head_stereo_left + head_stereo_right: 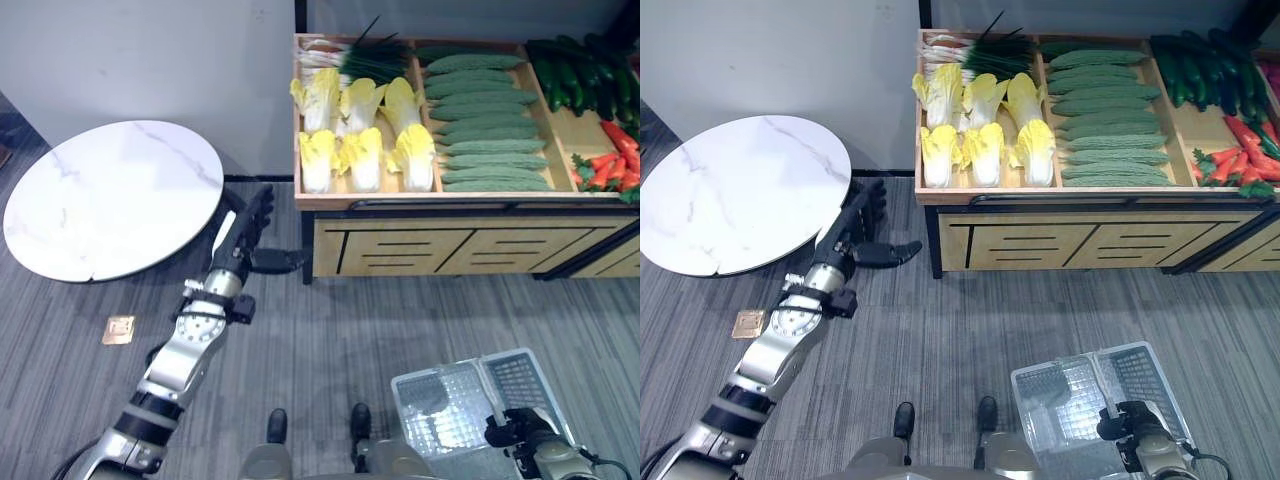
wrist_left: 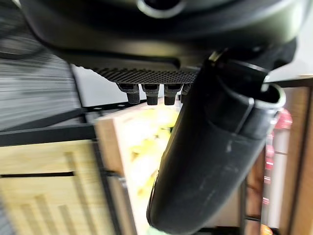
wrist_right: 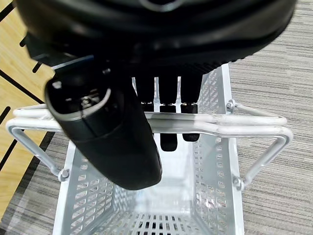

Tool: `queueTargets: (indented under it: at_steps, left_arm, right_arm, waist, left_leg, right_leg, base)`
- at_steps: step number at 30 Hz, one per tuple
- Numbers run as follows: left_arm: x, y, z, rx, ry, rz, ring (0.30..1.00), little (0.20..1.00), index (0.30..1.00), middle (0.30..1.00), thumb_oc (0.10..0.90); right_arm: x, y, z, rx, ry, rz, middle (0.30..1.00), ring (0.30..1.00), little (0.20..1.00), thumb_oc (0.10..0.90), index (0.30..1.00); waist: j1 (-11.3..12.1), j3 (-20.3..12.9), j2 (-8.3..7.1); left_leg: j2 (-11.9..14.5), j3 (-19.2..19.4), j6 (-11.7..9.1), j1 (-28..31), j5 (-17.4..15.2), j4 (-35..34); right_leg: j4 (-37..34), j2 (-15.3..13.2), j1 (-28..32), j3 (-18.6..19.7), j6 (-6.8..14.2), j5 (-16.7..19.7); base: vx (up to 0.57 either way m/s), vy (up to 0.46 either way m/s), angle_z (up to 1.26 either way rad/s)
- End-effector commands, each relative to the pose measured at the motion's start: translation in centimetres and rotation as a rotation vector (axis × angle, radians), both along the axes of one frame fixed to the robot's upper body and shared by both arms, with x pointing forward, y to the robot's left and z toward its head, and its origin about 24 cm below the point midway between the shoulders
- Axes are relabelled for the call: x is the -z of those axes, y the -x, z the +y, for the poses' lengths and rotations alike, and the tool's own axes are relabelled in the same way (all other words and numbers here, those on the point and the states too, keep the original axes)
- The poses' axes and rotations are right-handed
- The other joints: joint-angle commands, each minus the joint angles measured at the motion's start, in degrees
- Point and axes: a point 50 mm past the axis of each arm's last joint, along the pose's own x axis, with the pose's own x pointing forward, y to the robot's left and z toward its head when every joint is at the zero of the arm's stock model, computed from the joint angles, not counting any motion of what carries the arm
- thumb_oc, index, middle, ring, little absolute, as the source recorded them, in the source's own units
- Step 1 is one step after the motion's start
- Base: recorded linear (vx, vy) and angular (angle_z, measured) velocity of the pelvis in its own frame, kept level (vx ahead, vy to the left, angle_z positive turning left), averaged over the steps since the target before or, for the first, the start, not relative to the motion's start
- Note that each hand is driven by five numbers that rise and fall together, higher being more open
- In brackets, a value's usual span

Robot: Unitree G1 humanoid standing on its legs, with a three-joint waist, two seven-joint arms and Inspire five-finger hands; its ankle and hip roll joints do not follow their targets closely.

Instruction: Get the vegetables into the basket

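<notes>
On the wooden display stand (image 1: 450, 250) lie yellow-green cabbages (image 1: 360, 130), pale green bumpy gourds (image 1: 490, 120), dark green cucumbers (image 1: 580, 75), red peppers (image 1: 610, 160) and scallions (image 1: 350, 55). My left hand (image 1: 245, 230) hovers open over the floor, just left of the stand's front corner, with fingers straight, thumb out and nothing in it. The empty white mesh basket (image 1: 445, 405) hangs low at my right side. My right hand (image 1: 520, 430) is shut on the basket's handle (image 3: 215, 125), fingers curled over the white bars.
A round white marble table (image 1: 110, 195) stands to the left, close beside my left arm. A small brown square (image 1: 118, 329) lies on the grey striped floor. A white wall backs the table and the stand.
</notes>
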Motion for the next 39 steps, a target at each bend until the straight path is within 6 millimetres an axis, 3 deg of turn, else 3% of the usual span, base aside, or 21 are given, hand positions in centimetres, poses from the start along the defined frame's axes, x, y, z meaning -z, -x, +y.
queueTargets:
  at_steps: [1,8,15,24,26,33,39]
  left_arm:
    - [-6.4,-2.1,-2.6,0.039,-0.059,-0.298,1.000,1.000,1.000,1.000,0.900]
    - [-8.6,-5.5,-4.9,-0.007,-0.140,-0.315,1.000,1.000,1.000,1.000,0.900]
    - [-9.3,-8.2,-4.5,-0.139,-0.195,-0.273,1.000,1.000,1.000,1.000,0.900]
    - [-11.9,-10.3,-0.4,-0.359,-0.274,-0.263,1.000,1.000,1.000,1.000,0.900]
    - [-13.7,-10.5,1.3,-0.430,-0.316,-0.294,1.000,1.000,1.000,1.000,0.900]
    - [-15.1,-10.8,3.6,-0.527,-0.343,-0.284,1.000,1.000,1.000,1.000,0.900]
    - [-17.3,-10.7,6.2,-0.619,-0.384,-0.292,1.000,1.000,1.000,1.000,0.900]
  right_arm:
    - [-2.0,-1.5,-2.2,-0.048,0.122,-0.029,0.300,0.300,0.300,0.400,0.300]
    - [-2.4,-3.1,-1.3,-0.142,0.145,-0.049,0.300,0.300,0.300,0.400,0.300]
    - [-2.4,-4.4,-0.1,-0.189,0.145,-0.077,0.300,0.300,0.300,0.400,0.300]
    - [-1.8,-4.7,1.0,-0.224,0.142,-0.064,0.300,0.300,0.300,0.400,0.300]
    - [-1.3,-4.3,1.4,-0.245,0.139,-0.039,0.300,0.300,0.300,0.400,0.300]
    - [-0.6,-4.0,2.2,-0.281,0.132,-0.015,0.300,0.300,0.300,0.400,0.300]
    - [-0.6,-5.5,3.9,-0.356,0.118,-0.059,0.300,0.300,0.300,0.400,0.300]
  waist:
    - [-0.8,-3.6,-2.94]
    - [-3.7,-3.4,-1.54]
    - [-6.5,-2.9,-0.05]
    - [-8.9,-2.9,1.43]
    - [-9.3,-3.2,1.65]
    - [-9.8,-3.5,1.69]
    - [-10.8,-3.9,1.26]
  left_leg:
    - [1.1,1.6,-3.4,3.7,-6.2,0.1]
    - [0.9,3.1,-3.5,3.0,-5.8,0.1]
    - [0.6,4.7,-3.6,1.1,-5.2,0.1]
    - [0.4,6.9,-4.1,-2.7,-4.1,0.1]
    - [0.6,7.5,-4.4,-3.5,-3.9,0.1]
    - [1.0,8.0,-4.8,-3.6,-3.8,0.1]
    - [1.6,8.6,-5.6,-7.7,-2.6,0.1]
  right_leg:
    - [0.7,-2.4,2.5,2.0,4.6,-8.1]
    - [0.6,-2.4,1.0,3.4,5.0,-7.4]
    - [0.8,-2.6,-2.6,5.2,5.4,-6.2]
    - [0.7,-2.8,-7.7,6.9,6.0,-4.6]
    - [0.5,-2.6,-8.8,7.4,6.1,-4.2]
    - [0.1,-2.1,-8.9,7.5,6.0,-4.4]
    - [0.1,-1.8,-13.8,7.7,6.3,-2.8]
  base:
    - [0.01,0.015,-0.04]
    - [0.01,0.018,-0.15]
    - [-0.03,0.002,-0.19]
    - [-0.03,-0.003,-0.15]
    - [0.00,-0.030,-0.17]
    - [0.01,-0.030,-0.03]
    - [-0.03,-0.033,-0.05]
